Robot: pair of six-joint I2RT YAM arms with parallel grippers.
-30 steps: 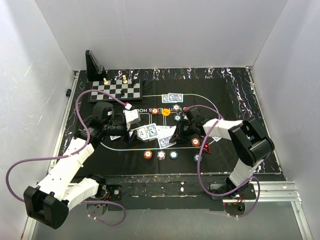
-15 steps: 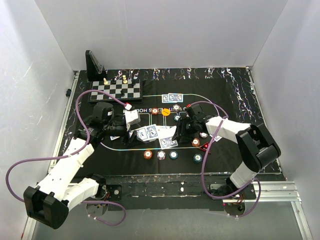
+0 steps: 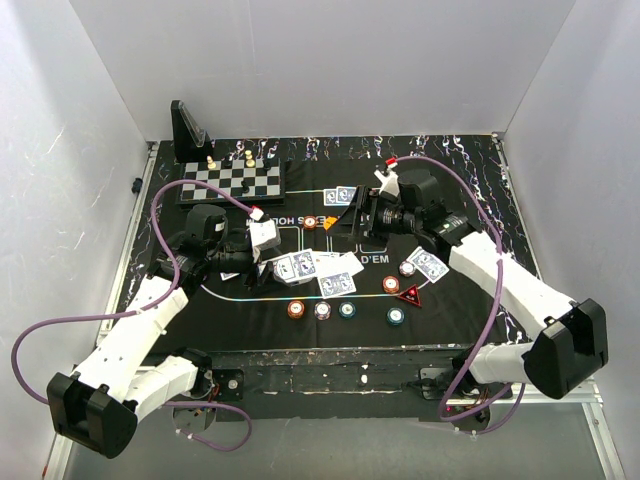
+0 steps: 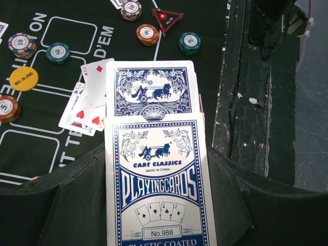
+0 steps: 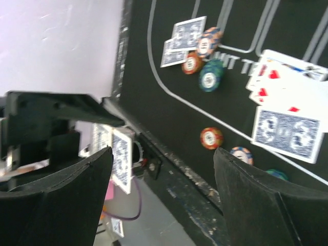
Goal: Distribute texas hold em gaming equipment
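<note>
Holding the box of playing cards (image 4: 159, 195) tight between its fingers, the left gripper (image 3: 255, 243) sits over the left side of the black mat (image 3: 470, 190), and several blue-backed cards stick out of the box's end. The right gripper (image 3: 355, 215) hangs over the far middle of the mat with its fingers spread wide and nothing in them. A row of 3 chips (image 3: 322, 309) lies near the mat's near edge, loose cards (image 3: 318, 268) lie in the middle, and the red triangle marker (image 3: 410, 295) lies toward the near right.

Glossy card box (image 4: 159, 195), matt, perhaps felt mat (image 4: 210, 82)
</note>
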